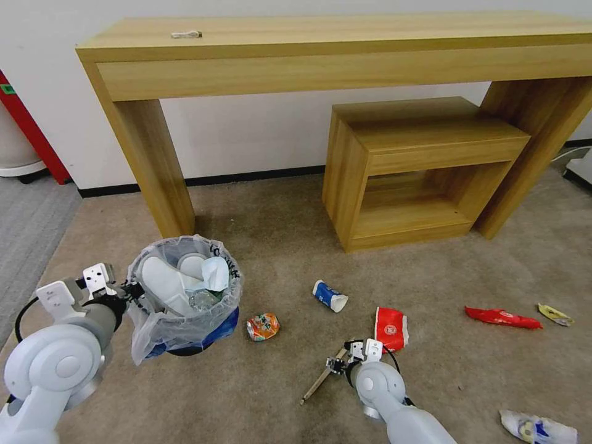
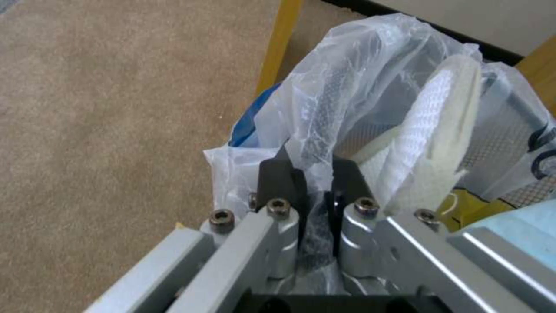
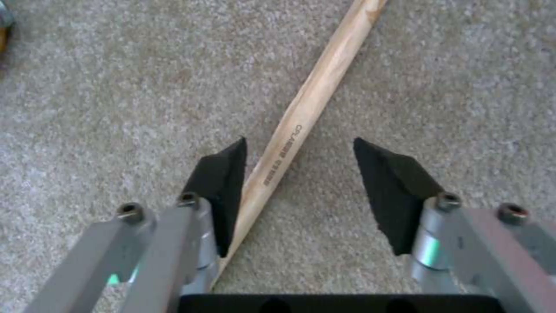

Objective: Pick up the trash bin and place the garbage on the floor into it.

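The trash bin (image 1: 185, 296), lined with a clear bag, is at the left with blue plastic at its base; white slippers (image 1: 163, 283) and a blue mask (image 1: 214, 272) lie inside. My left gripper (image 1: 128, 291) is shut on the bin's rim and bag (image 2: 316, 182). My right gripper (image 1: 338, 364) is open low over the carpet, its fingers (image 3: 223, 178) straddling a wooden stick (image 3: 301, 126). Garbage on the floor: crushed can (image 1: 263, 326), paper cup (image 1: 329, 295), red cup (image 1: 391, 328), red wrapper (image 1: 502, 317), yellow wrapper (image 1: 555, 314), white wrapper (image 1: 536, 427).
A long wooden table (image 1: 345, 49) stands against the wall, with a small wooden side table (image 1: 419, 166) beneath it on the right. The table's left leg (image 1: 154, 166) is just behind the bin. Open carpet lies between the bin and the litter.
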Controlling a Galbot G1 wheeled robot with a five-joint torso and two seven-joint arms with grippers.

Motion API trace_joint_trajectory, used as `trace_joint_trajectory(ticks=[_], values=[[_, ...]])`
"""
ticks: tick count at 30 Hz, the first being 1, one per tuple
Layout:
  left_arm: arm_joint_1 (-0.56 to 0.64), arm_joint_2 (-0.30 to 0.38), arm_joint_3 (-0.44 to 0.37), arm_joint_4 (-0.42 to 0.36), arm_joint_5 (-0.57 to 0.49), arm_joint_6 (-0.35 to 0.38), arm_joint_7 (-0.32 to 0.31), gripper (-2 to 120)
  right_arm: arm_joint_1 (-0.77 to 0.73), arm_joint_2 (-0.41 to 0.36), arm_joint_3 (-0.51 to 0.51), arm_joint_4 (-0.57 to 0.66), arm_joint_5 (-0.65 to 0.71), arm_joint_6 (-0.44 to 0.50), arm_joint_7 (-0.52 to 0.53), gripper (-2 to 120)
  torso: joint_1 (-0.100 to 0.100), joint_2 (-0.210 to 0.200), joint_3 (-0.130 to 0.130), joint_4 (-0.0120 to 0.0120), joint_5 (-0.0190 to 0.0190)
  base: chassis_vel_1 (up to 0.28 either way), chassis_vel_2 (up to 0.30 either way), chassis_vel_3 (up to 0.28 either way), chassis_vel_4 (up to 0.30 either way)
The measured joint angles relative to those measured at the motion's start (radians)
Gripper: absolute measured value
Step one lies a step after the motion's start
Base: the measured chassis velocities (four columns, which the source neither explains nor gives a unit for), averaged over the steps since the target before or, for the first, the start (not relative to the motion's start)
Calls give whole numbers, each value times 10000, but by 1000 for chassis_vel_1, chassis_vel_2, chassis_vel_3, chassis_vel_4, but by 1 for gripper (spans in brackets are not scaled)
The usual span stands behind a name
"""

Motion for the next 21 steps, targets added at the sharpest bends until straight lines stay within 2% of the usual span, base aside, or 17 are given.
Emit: trace_joint_trajectory(ticks=[21], values=[[-10,35,25,83,9,-7,88,3,262,136,-235,-351,-145,-19,-111,45,0,0,0,0,0,0,0,0,0]])
